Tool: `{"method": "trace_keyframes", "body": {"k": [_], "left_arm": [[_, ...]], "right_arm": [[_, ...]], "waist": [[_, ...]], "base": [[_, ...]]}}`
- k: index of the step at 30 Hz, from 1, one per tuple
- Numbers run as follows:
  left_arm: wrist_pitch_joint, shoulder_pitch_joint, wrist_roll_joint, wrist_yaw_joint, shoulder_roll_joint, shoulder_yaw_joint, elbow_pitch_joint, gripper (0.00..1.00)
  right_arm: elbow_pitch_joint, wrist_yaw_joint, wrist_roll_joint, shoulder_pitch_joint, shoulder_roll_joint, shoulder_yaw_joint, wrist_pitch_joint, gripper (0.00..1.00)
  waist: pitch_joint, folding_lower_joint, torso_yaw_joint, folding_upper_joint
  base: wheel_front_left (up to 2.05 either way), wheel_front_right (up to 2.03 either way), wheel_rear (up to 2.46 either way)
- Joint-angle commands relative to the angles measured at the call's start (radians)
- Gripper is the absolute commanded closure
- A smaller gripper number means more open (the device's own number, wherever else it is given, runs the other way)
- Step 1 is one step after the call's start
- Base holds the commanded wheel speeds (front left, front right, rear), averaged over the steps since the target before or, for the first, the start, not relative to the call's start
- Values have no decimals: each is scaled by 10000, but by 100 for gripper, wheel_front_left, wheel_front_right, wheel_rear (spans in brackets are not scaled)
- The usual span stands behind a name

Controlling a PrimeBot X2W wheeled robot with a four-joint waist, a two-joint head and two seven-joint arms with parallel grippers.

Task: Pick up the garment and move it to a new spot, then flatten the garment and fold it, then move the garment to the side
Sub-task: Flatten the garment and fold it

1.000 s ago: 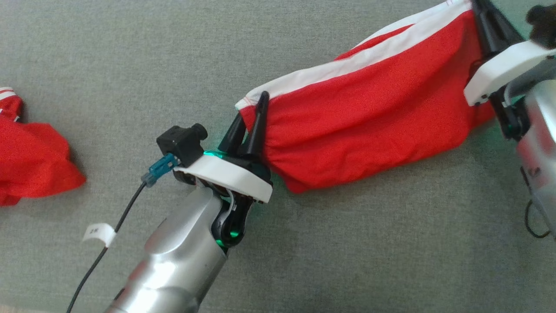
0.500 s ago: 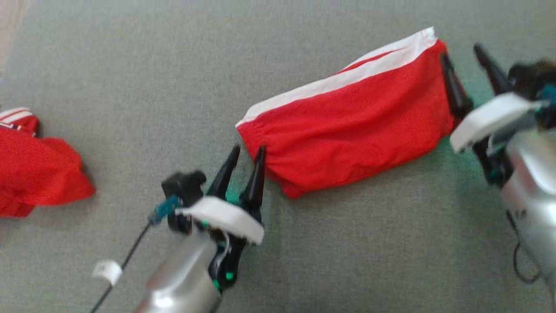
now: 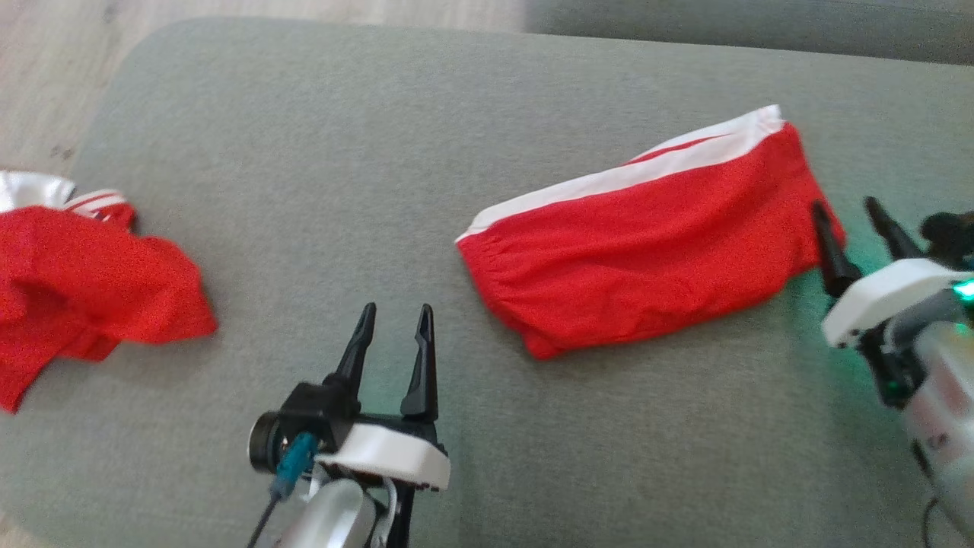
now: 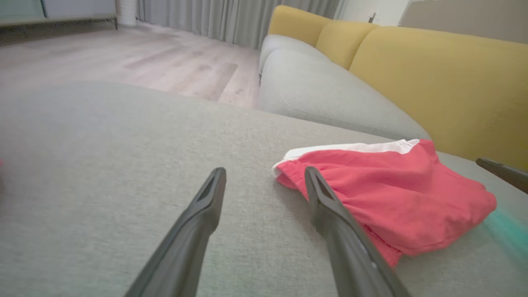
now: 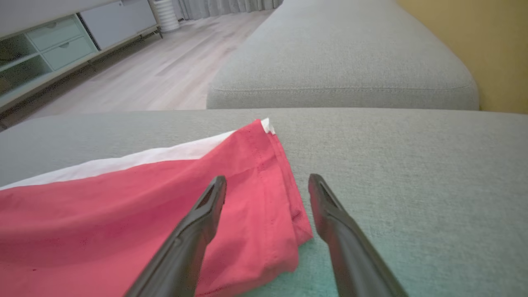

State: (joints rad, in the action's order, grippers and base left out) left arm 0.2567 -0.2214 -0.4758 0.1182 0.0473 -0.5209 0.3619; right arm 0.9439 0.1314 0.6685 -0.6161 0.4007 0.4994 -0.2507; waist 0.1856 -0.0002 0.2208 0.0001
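Note:
The garment (image 3: 647, 243), red with a white stripe along its far edge, lies folded in a long band on the grey cushion (image 3: 304, 152). My left gripper (image 3: 397, 308) stands open on the cushion, a short way left of the garment's elastic end, nothing between its fingers. My right gripper (image 3: 845, 204) is open at the garment's right end, its left finger over the cloth edge. In the left wrist view the garment (image 4: 396, 194) lies just right of the open gripper (image 4: 265, 170). In the right wrist view the open gripper (image 5: 267, 178) straddles the hem corner of the garment (image 5: 103, 214).
A second red garment (image 3: 91, 289) lies crumpled at the cushion's left edge. Wooden floor (image 3: 61, 61) shows beyond the rounded far-left corner. Another grey cushion (image 5: 342, 62) and a yellow backrest (image 4: 445, 82) lie behind. A low cabinet (image 5: 62, 41) stands across the floor.
Both grippers have let go of the garment's ends, opened and drawn back toward me. The garment now rests flat on the cushion. The head camera has also shifted.

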Motion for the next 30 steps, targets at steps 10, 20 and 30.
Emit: {"method": "trace_keyframes", "body": {"k": [10,20,30], "left_arm": [[51,957,1343,420,33,611,-2022,0],[51,1060,1497,443,31,757,-2053,0],[51,1040,1755,264,30,965,-1850,0]], "right_arm": [[2156,-7,50,-1117,442,-656,350,0],[2463,-7,914,-1149,87,-857,1079,100],[2223,-7,948,-1631,-104,-526,868,100]], "waist": [[589,2,1332,-1],[543,2,1143,-1],[-10,2,-614,-1]], "base": [[0,0,0],[0,0,0],[0,0,0]]}}
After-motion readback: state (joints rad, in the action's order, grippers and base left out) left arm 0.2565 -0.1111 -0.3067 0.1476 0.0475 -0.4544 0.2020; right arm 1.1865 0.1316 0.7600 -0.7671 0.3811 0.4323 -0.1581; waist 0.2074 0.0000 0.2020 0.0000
